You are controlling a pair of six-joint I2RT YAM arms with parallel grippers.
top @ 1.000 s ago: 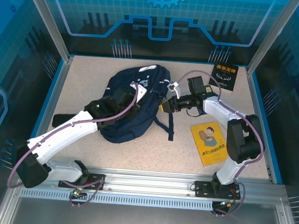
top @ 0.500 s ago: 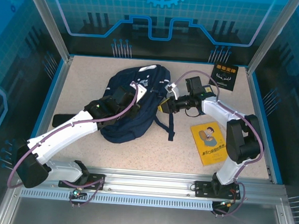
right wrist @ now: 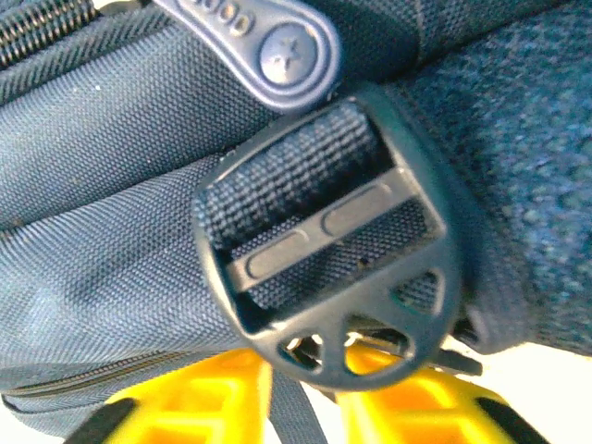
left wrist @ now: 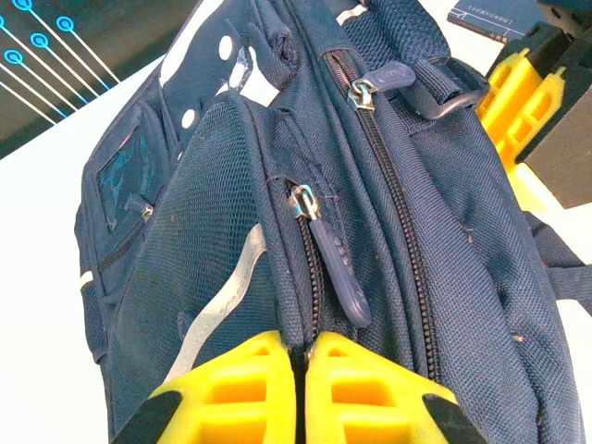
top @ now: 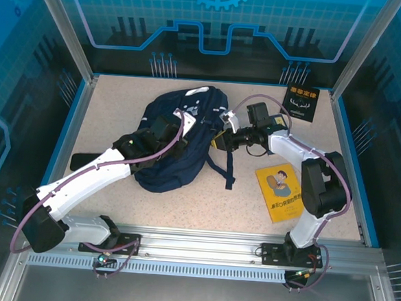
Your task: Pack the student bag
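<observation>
Your student bag (top: 177, 145) lies in the middle of the table (top: 114, 103), a bit to the left, with its top toward the far wall; its zips look shut, so I think nothing is packed yet; the yellow book (top: 280, 192) lies flat near your right arm and the black book (top: 301, 102) sits in the far right corner, both well apart from the bag; your left claw (left wrist: 301, 344) is clenched tight, its two yellow fingers pressed together on a fold of the bag's cloth at the end of the small zip, just below the long zip pull (left wrist: 335, 277); I think it holds there so the bag cannot slide and the cloth is tight, so a zip can run smooth; your right claw (right wrist: 305, 393) is pushed up against the right side of the bag, by the round buckle (right wrist: 333, 250); its yellow fingers stand on each side of a thin strap under that buckle, but I cannot tell if they pinch it or just sit beside it; a rubber pull (right wrist: 277, 42) sits just above the buckle, and that may be what you want, because the big zip (left wrist: 393, 203) must open before a book goes in; take care, since a grab on the strap would only tug the bag and open nothing
</observation>
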